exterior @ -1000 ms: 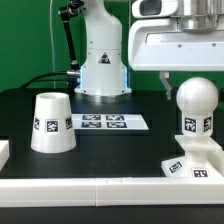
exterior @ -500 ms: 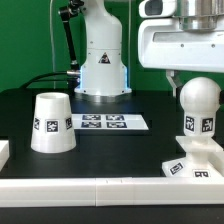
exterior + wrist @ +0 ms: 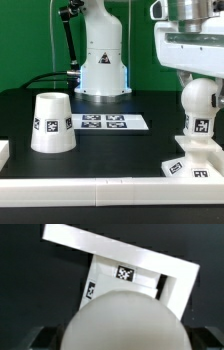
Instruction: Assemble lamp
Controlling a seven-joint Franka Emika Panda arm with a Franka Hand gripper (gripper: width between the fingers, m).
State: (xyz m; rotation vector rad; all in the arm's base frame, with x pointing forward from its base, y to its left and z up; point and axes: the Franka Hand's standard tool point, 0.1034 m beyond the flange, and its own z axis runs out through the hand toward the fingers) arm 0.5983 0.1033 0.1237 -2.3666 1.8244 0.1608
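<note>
The white ball bulb (image 3: 201, 100) stands upright on the stepped square base (image 3: 190, 166) at the exterior view's right. My gripper (image 3: 203, 86) comes down from above and is shut on the bulb's round head. In the wrist view the bulb (image 3: 125, 322) fills the space between my dark fingers (image 3: 40, 340), with the tagged base (image 3: 108, 281) below it. The cone shade (image 3: 51, 122) stands alone, wide end down, at the exterior view's left, well apart from my gripper.
The marker board (image 3: 103, 123) lies flat mid-table in front of the arm's pedestal (image 3: 100, 65). A white wall (image 3: 100, 186) runs along the table's front edge. In the wrist view it forms a corner (image 3: 150, 259) around the base.
My gripper and the bulb's head have shifted a little toward the exterior view's right. The base and the shade have not moved.
</note>
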